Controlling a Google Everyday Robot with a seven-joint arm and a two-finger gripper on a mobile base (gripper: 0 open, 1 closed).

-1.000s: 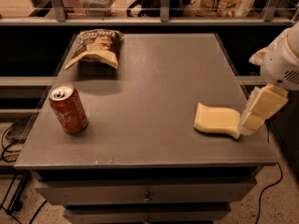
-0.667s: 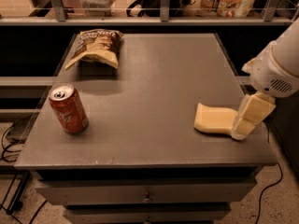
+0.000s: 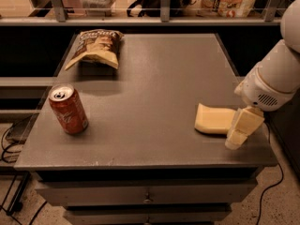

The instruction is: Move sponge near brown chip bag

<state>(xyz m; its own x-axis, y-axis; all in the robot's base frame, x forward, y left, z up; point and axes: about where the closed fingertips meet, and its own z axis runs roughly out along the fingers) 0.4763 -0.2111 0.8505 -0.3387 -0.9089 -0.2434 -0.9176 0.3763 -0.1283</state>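
Near the right edge of the dark grey table top point(image 3: 154, 86), toward the near side: pale yellow rectangular foam sponge point(image 3: 213, 119), flat on the surface. Just beside its right end, possibly touching: cream-coloured two-finger gripper point(image 3: 236, 136) on a white arm, tilted down over the table's near right corner. Gripper opening: cannot tell from this view; no sign of a secure hold on the sponge.

Far left corner: wrinkled foil chip bag point(image 3: 96, 48), dark brown at the top and tan lower down, well apart from the sponge. Near left: upright red soda can point(image 3: 68, 109), away from both.

Judged from this: early in the task. Approach roughly made, sponge not yet lifted or shifted toward the bag. Left to do: grasp, lift, carry diagonally to the far left, set down just beside the bag, clear of the can.
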